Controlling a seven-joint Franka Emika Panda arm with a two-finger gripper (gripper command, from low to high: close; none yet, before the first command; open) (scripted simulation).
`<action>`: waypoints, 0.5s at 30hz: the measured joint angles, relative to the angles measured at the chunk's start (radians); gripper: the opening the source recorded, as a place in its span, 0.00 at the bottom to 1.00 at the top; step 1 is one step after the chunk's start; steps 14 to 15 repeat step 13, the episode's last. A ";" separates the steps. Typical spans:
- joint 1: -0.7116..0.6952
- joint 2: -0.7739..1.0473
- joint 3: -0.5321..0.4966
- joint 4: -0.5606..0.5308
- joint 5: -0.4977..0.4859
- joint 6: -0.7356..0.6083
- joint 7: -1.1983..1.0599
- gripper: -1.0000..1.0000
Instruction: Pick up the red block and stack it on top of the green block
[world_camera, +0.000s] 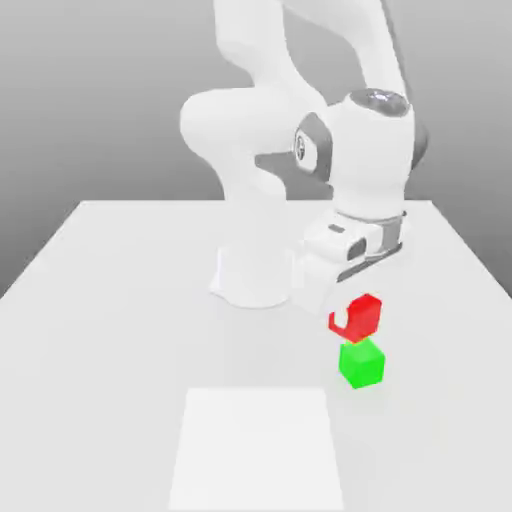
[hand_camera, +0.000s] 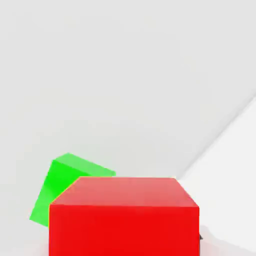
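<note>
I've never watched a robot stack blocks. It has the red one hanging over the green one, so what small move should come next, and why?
Probably a slight sideways nudge to line up, then a gentle lowering. The gripper is shut on the red block, which hangs just above the green block. In the hand view the green block sits off to one side of the red block, so they look not quite centred.

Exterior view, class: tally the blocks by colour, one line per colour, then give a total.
Red block: 1
Green block: 1
Total: 2
</note>
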 joint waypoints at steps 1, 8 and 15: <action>0.006 0.004 0.010 -0.007 -0.001 0.010 0.006 0.00; -0.070 0.200 0.064 -0.006 -0.119 0.201 0.091 0.00; -0.071 0.291 0.066 -0.004 -0.125 0.295 0.095 1.00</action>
